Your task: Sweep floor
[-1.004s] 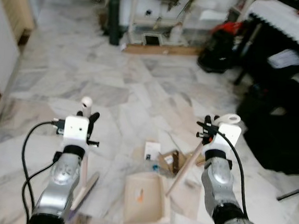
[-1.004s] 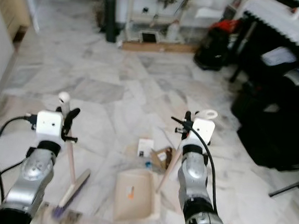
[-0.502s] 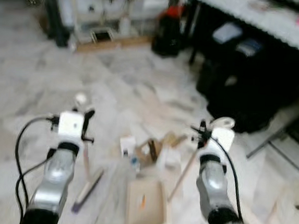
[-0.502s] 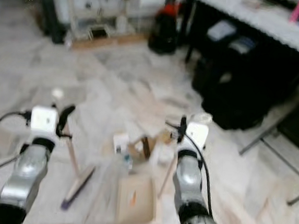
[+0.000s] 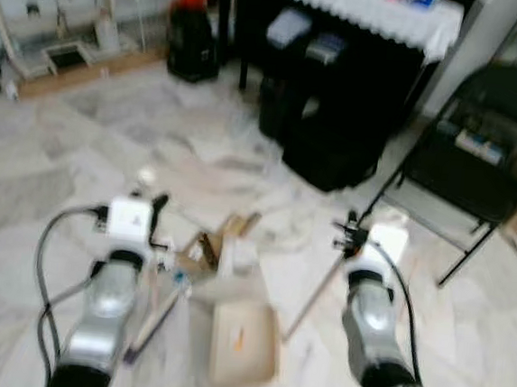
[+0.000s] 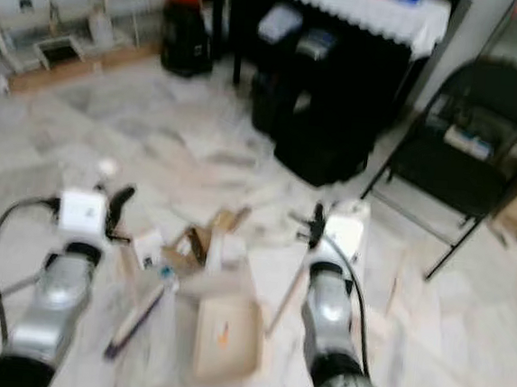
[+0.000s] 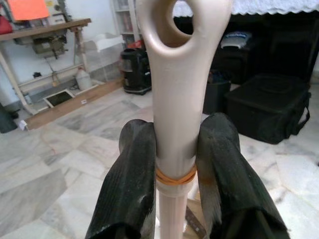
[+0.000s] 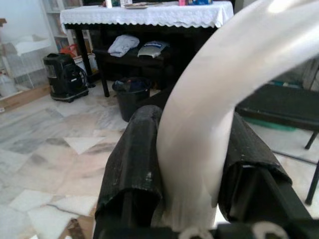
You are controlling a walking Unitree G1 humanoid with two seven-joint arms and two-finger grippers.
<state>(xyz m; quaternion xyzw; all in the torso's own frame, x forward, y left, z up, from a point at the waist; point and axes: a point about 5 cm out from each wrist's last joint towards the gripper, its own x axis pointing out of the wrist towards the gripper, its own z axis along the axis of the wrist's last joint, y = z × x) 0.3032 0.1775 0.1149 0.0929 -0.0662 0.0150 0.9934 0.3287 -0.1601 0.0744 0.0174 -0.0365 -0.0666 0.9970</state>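
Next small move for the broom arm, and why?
Probably draw the broom in the left tool toward the dustpan: cardboard scraps lie just beyond the pan, whose handle the right tool holds.

Scrap litter (image 5: 213, 248) crowds the floor just ahead, black bags (image 5: 335, 146) and folding chair (image 5: 480, 149) blocking beyond.

- At your 12 o'clock stands a black table (image 5: 344, 38) under a white lace-edged cloth (image 5: 365, 5).
- Beneath it you have black bags (image 5: 336, 137), with folded clothes (image 8: 123, 45) on a low shelf.
- At 2 o'clock sits a black folding chair (image 5: 480, 149).
- At 11 o'clock, a black-and-red vacuum (image 5: 189, 33) and a wooden bench (image 7: 45, 30).
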